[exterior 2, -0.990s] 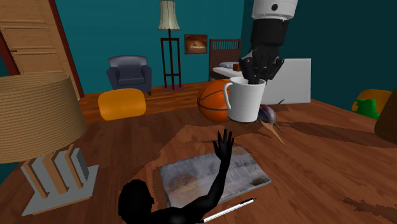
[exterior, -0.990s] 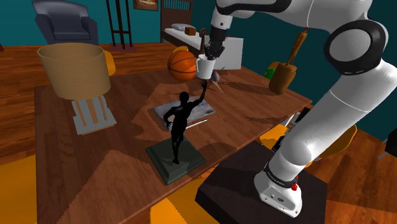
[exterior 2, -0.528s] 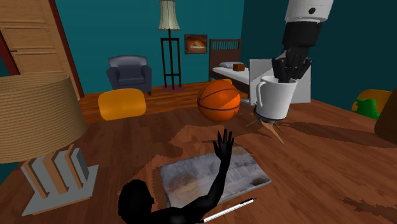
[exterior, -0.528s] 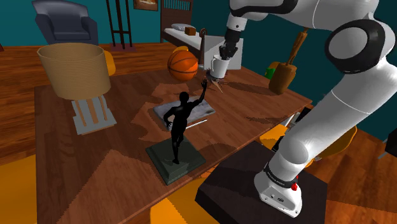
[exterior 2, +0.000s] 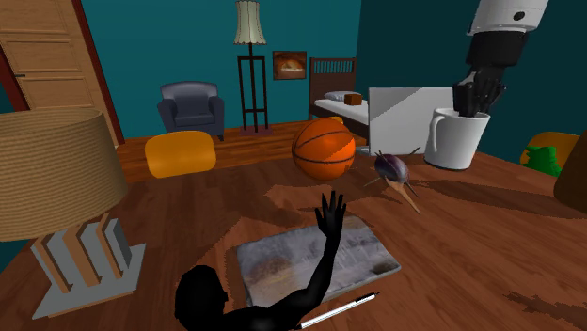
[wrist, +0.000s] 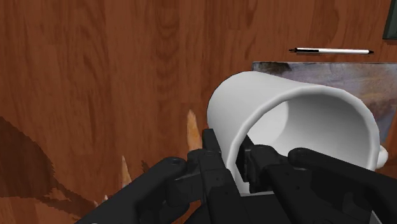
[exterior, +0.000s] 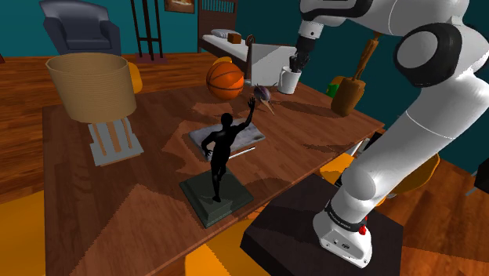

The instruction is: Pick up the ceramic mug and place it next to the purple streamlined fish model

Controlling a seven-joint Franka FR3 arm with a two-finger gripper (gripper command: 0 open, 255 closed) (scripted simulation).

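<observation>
The white mug [exterior: 290,81] hangs low over the wooden table [exterior: 157,168], held by its rim in my gripper [exterior: 296,67], which is shut on it. In the second exterior view the mug [exterior 2: 454,139] stands to the right of the purple fish model [exterior 2: 392,169], a short gap between them, with the gripper [exterior 2: 475,99] reaching into its mouth from above. In the wrist view the fingers of my gripper [wrist: 234,167] pinch the wall of the mug [wrist: 289,124]. The fish [exterior: 262,96] lies between the mug and the basketball. I cannot tell whether the mug touches the table.
An orange basketball [exterior 2: 323,149] rests left of the fish. A white box [exterior 2: 409,111] stands behind the mug. A grey mat [exterior 2: 315,259], a pen [exterior 2: 339,310], a black figure statue [exterior: 219,157] and a big lamp [exterior: 92,86] occupy the nearer table. A brown mortar with a pestle in it stands by the edge.
The gripper has carried the mug rightward in both exterior views, from above the basketball and fish to the far side of the fish. Its grip stayed shut.
</observation>
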